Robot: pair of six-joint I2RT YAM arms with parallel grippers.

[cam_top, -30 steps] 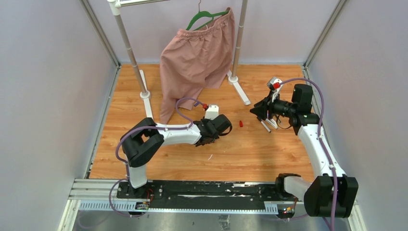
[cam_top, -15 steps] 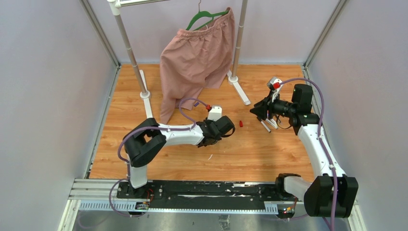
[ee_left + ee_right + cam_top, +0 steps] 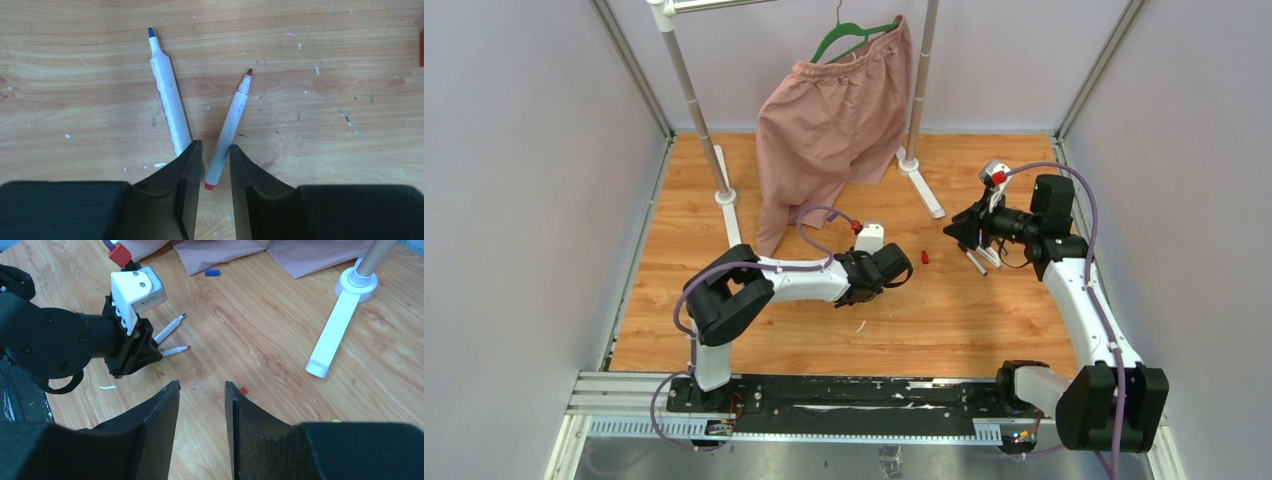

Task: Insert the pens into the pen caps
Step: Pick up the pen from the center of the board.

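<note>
Two white pens lie on the wooden floor in a V. In the left wrist view the blue-tipped pen [image 3: 167, 100] sits left of the red-tipped pen [image 3: 232, 120]. My left gripper [image 3: 216, 145] is open and low, straddling the red pen's tail end; the right finger touches the barrel, with a gap on the left. From above, the left gripper [image 3: 902, 265] sits just left of a small red pen cap [image 3: 925, 257]. My right gripper [image 3: 201, 384] hangs open and empty above the floor, with the red cap [image 3: 243, 389] beyond its right finger. Another pen [image 3: 975, 262] lies under the right gripper [image 3: 949, 229].
A blue cap [image 3: 212, 272] lies by the hem of the pink shorts [image 3: 834, 110] hanging on the rack. A yellow cap [image 3: 336, 421] peeks past my right finger. The rack's white feet [image 3: 335, 335] [image 3: 724, 195] stand on the floor behind both arms.
My left arm has slid a little to the right, toward the red cap, with its jaws opening very slightly. The right arm has not moved.
</note>
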